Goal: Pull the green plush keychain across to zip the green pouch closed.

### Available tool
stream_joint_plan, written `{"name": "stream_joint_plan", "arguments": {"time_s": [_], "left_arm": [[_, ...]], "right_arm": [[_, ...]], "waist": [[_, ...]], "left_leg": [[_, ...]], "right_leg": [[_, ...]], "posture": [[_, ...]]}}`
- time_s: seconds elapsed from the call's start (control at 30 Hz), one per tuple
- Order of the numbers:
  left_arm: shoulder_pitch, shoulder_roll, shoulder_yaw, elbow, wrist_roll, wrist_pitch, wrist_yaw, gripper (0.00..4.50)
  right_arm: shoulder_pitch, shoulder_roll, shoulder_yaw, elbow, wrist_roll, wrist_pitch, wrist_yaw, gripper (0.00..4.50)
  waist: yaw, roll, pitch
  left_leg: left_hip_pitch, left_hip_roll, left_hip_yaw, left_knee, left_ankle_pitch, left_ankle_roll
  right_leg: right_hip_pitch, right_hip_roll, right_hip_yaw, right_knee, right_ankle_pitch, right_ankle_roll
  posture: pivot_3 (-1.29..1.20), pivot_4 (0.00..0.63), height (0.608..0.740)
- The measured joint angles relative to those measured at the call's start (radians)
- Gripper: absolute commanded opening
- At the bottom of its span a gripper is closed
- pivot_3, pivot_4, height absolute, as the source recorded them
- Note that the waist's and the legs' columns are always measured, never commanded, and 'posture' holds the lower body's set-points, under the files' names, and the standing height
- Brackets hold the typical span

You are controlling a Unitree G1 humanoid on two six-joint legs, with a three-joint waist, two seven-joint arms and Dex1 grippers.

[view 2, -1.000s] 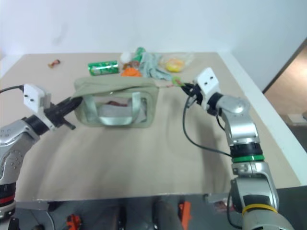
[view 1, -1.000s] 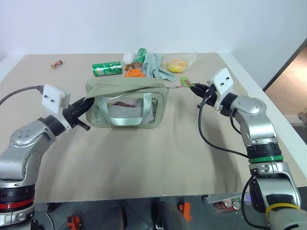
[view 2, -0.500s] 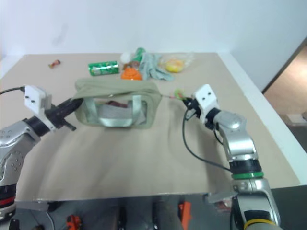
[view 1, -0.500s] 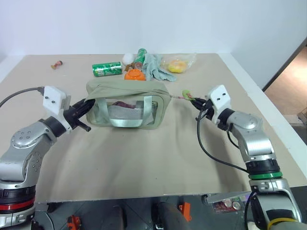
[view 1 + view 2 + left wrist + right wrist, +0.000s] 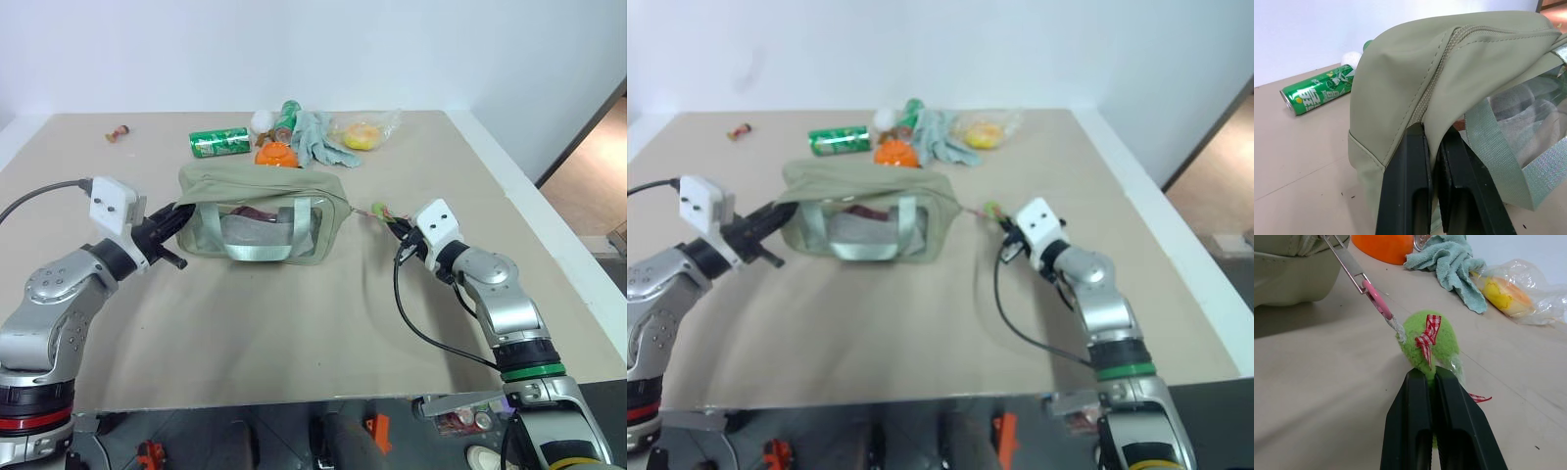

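The green pouch [image 5: 260, 220] sits mid-table, a boxy sage bag with clear sides, its zipper [image 5: 1437, 73] running along the top. My left gripper [image 5: 178, 217] is shut on the pouch's left end, its black fingers [image 5: 1410, 186] pinching the fabric beside the zipper. To the right of the pouch, low over the table, the lime-green plush keychain [image 5: 1430, 345] with a red checked bow hangs off a pink loop [image 5: 1376, 298] and a metal pull. My right gripper [image 5: 396, 227] is shut on the plush.
Behind the pouch lie a green soda can [image 5: 218, 141], an orange object [image 5: 275, 153], a grey-green cloth [image 5: 323, 137] and a clear bag with something yellow [image 5: 363, 131]. A small item [image 5: 120, 130] lies far left. The table's right edge [image 5: 519, 211] is near my right arm.
My right gripper has sunk toward the table with the plush keychain still in it. The left gripper kept its hold on the pouch's end, and the pouch top sits flatter.
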Motion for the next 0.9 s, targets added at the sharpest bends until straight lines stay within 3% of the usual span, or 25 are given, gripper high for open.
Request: {"name": "stream_joint_plan", "arguments": {"time_s": [0.1,0.37,0.6,0.7,0.9], "left_arm": [[0.0,-0.009,0.0,0.002,0.004,-0.001,0.006,0.0],[-0.027,-0.036,-0.006,0.03,0.042,-0.007,0.039,0.0],[-0.028,-0.05,-0.008,0.032,0.048,-0.007,0.044,0.0],[-0.026,-0.051,-0.004,0.032,0.042,-0.004,0.04,0.0],[-0.009,-0.036,0.01,0.032,0.013,0.0,0.0,2.09]], "right_arm": [[0.015,0.013,0.023,-0.018,-0.008,-0.001,0.0,0.01],[0.024,0.179,0.151,-0.136,-0.025,0.107,-0.003,0.01],[0.008,0.186,0.152,-0.112,-0.058,0.088,-0.005,0.01],[0.0,0.185,0.126,-0.113,-0.025,0.098,0.006,0.91],[-0.024,0.16,0.025,-0.154,0.072,0.151,0.045,2.94]], "waist": [[0.0,0.0,0.0],[-0.003,0.0,0.0],[-0.003,0.0,0.0],[-0.003,0.0,0.0],[-0.002,0.0,0.0]], "left_leg": [[0.0,0.0,0.0,0.0,0.0,0.0],[0.0,0.004,-0.001,0.0,0.002,-0.003],[0.0,0.002,0.0,0.0,0.002,-0.003],[0.0,0.002,-0.001,0.0,0.002,-0.003],[0.0,0.001,-0.001,0.0,0.002,-0.003]], "right_leg": [[0.0,0.0,0.0,0.0,0.0,0.0],[0.0,0.002,-0.001,0.0,0.001,-0.001],[0.0,0.001,0.0,0.0,0.001,0.0],[0.0,0.001,0.0,0.0,0.001,0.0],[0.0,0.001,-0.001,0.0,0.001,0.0]], "posture": [[0.0,0.15,0.74],[0.0,0.15,0.74],[0.0,0.15,0.74],[0.0,0.15,0.74],[0.0,0.15,0.74]]}}
